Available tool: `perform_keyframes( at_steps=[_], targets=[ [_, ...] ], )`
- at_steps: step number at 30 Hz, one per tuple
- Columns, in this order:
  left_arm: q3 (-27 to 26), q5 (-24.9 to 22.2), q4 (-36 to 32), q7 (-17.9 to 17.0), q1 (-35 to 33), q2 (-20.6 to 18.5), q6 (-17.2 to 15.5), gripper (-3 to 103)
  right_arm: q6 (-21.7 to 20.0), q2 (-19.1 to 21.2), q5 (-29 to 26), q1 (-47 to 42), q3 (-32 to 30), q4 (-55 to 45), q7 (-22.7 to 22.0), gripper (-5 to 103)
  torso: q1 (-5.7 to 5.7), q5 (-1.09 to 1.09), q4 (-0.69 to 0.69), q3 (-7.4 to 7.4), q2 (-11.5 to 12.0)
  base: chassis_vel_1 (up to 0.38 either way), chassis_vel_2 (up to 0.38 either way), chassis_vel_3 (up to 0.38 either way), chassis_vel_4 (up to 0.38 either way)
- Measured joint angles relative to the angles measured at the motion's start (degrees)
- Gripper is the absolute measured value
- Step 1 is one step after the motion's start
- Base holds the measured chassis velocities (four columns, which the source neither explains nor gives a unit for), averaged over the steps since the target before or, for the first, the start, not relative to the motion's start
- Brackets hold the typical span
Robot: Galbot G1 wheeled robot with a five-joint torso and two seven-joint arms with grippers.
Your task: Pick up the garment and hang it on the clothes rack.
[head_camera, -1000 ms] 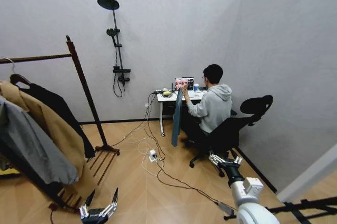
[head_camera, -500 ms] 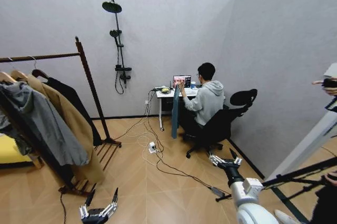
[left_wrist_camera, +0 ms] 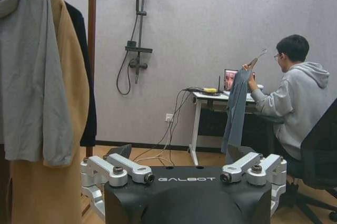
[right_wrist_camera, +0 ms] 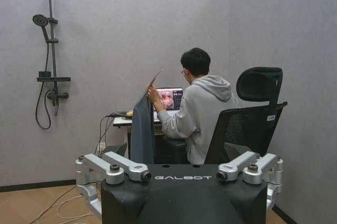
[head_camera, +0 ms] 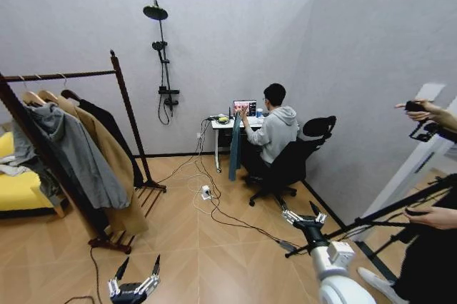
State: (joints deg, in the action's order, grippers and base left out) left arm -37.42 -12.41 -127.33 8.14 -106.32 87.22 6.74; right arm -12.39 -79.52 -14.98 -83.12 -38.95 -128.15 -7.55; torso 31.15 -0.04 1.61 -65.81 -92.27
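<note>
The clothes rack [head_camera: 129,120] of dark reddish wood stands at the left. The black garment [head_camera: 116,138] hangs on its bar at the far end, behind a long tan coat [head_camera: 107,168] and a grey hooded top [head_camera: 75,158]. In the left wrist view the black garment [left_wrist_camera: 83,71] shows as a dark strip by the rack post [left_wrist_camera: 92,34]. My left gripper [head_camera: 139,270] is low at the bottom left, open and empty, well short of the rack. Low at the right, my right gripper [head_camera: 303,213] is open and empty too. The wrist views show the left gripper [left_wrist_camera: 186,176] and the right gripper [right_wrist_camera: 183,175] with fingers spread.
A seated person at a small desk [head_camera: 223,127] holds up a dark teal garment [head_camera: 235,148] on a hanger. Cables [head_camera: 214,213] trail over the wooden floor. A shower fitting [head_camera: 163,54] is on the back wall. Tripod legs [head_camera: 385,213] and a standing person are at the right, a yellow cushion [head_camera: 18,191] at the left.
The whole picture has shifted: the camera has turned and drawn back, so the rack sits farther in and the tripod and people show at the right. Both grippers keep their pose.
</note>
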Motion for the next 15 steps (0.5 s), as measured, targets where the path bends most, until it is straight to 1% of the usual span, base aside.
perform_keyframes(
  at_steps=[2,4,5,6,8,9,10,11,12,15],
  targets=[
    [0.0,0.0,0.0,0.0,0.0,0.0,0.0,100,0.0,-0.1,0.1,0.0,0.1,0.0,0.0,100,0.01,0.07,0.01,-0.01,0.0,0.193,-0.158,-0.180,0.183],
    [0.0,0.0,0.0,0.0,0.0,0.0,0.0,100,0.0,-0.1,0.2,0.0,0.1,0.0,0.0,100,0.01,0.06,0.01,0.00,0.0,0.172,-0.150,-0.188,0.188],
    [0.0,0.0,0.0,0.0,0.0,0.0,0.0,100,0.0,-0.1,0.2,0.0,0.2,-0.1,0.0,100,0.00,0.01,0.00,0.00,0.0,0.168,-0.177,-0.180,0.188],
    [0.0,0.0,0.0,0.0,0.0,0.0,0.0,100,0.0,-0.1,0.3,0.0,0.3,-0.1,0.0,100,0.00,0.06,0.01,-0.01,0.0,0.168,-0.179,-0.181,0.186],
    [0.0,0.0,0.0,0.0,0.0,0.0,0.0,100,0.0,-0.2,0.3,0.0,0.3,-0.1,0.0,100,0.01,0.08,0.01,-0.01,0.0,0.184,-0.179,-0.177,0.190],
    [0.0,0.0,0.0,0.0,0.0,0.0,0.0,100,0.0,-0.2,0.4,0.0,0.4,-0.1,0.0,100,0.00,0.02,0.01,0.00,0.0,0.167,-0.200,-0.173,0.201],
    [0.0,0.0,0.0,0.0,0.0,0.0,0.0,100,0.1,-0.2,0.4,0.0,0.4,-0.1,0.0,100,0.00,0.00,0.00,0.00,0.0,0.187,-0.187,-0.194,0.201],
    [0.0,0.0,0.0,0.0,0.0,0.0,0.0,100,0.1,-0.2,0.4,0.0,0.4,-0.1,0.0,100,0.00,0.00,0.00,0.00,0.0,0.187,-0.187,-0.194,0.201],
    [0.0,0.0,0.0,0.0,0.0,0.0,0.0,100,0.1,-0.2,0.4,0.0,0.4,-0.1,0.0,100,0.00,0.07,0.01,0.00,0.0,0.187,-0.155,-0.188,0.181],
    [0.0,0.0,0.0,0.0,0.0,0.0,0.0,100,0.2,-0.3,0.4,0.0,0.5,-0.1,0.0,100,0.00,0.05,0.01,0.00,0.0,0.185,-0.155,-0.168,0.177]
  ],
)
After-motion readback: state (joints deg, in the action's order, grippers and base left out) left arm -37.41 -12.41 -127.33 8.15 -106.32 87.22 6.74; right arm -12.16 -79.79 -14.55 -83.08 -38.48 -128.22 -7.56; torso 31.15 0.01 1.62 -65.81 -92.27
